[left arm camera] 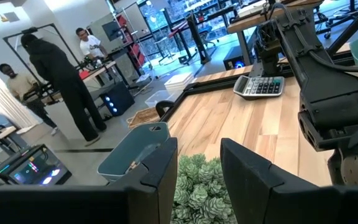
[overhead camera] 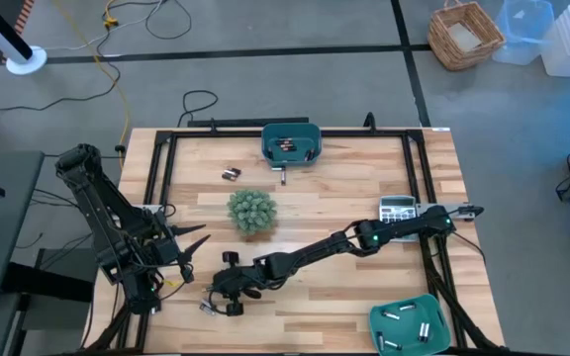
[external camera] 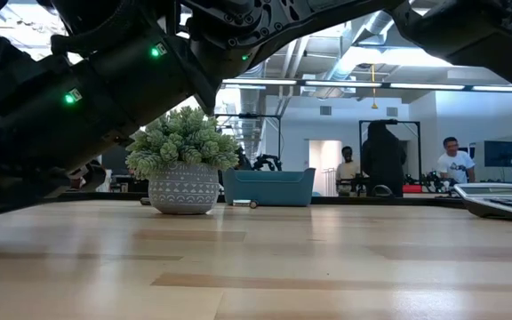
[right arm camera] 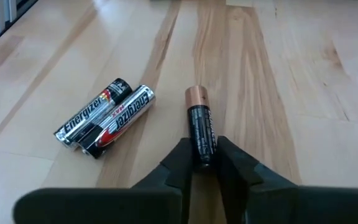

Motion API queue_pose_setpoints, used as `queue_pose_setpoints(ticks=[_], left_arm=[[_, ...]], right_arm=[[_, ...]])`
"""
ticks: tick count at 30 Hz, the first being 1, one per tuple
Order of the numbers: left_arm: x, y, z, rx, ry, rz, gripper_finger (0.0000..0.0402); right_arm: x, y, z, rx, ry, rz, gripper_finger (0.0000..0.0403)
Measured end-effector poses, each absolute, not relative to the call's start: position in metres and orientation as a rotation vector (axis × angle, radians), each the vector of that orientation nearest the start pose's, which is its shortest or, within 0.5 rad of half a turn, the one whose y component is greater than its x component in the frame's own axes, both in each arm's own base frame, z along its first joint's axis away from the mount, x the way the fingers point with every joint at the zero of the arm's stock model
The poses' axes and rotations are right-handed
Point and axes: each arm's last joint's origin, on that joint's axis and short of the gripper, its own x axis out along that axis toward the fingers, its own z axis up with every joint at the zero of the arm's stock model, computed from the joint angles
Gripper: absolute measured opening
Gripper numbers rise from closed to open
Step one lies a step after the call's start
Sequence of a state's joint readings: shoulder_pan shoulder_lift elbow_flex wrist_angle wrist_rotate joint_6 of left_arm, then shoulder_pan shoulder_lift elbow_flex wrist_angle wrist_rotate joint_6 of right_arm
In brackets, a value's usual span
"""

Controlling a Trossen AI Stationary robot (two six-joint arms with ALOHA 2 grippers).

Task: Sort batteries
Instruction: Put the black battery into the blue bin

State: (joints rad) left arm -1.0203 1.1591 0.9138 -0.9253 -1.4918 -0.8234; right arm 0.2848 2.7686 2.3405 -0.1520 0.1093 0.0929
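A: How's the light?
B: Bright and even, from ceiling strips (external camera: pixel 363 85) overhead. Soft glare on the table (external camera: pixel 256 258).
A: Focus?
B: Arm (external camera: pixel 87 80) blurred up close; batteries (right arm camera: pixel 104 118) sharp, with faint shadows.

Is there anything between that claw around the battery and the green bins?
The right gripper is part open around a battery. Toward the far bin stands the plant; toward the near bin nothing visible.

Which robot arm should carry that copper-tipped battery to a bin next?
The right one, probably. Its pincer is part open around the copper-tipped battery, beside two silver Energizer batteries on the table. The left pincer is open, empty, and pointed at the potted plant.
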Motion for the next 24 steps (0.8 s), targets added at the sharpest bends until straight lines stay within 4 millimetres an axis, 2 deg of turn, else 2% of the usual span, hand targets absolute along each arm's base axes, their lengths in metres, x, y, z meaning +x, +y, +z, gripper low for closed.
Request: queue_pose_setpoints(ticks=[18,24], left_arm=[[0.1260,-0.1501,0.2796,0.319,0.161,0.501,0.0116],[0.1260,-0.1501,0.2796,0.319,0.161,0.501,0.0116]], right_arm=[[0.5746,0.1646,0.1040,-0.032,0.512,0.156,0.0023],[0.5760,0.1609,0.1045,-0.029,0.505,0.151,0.0019]])
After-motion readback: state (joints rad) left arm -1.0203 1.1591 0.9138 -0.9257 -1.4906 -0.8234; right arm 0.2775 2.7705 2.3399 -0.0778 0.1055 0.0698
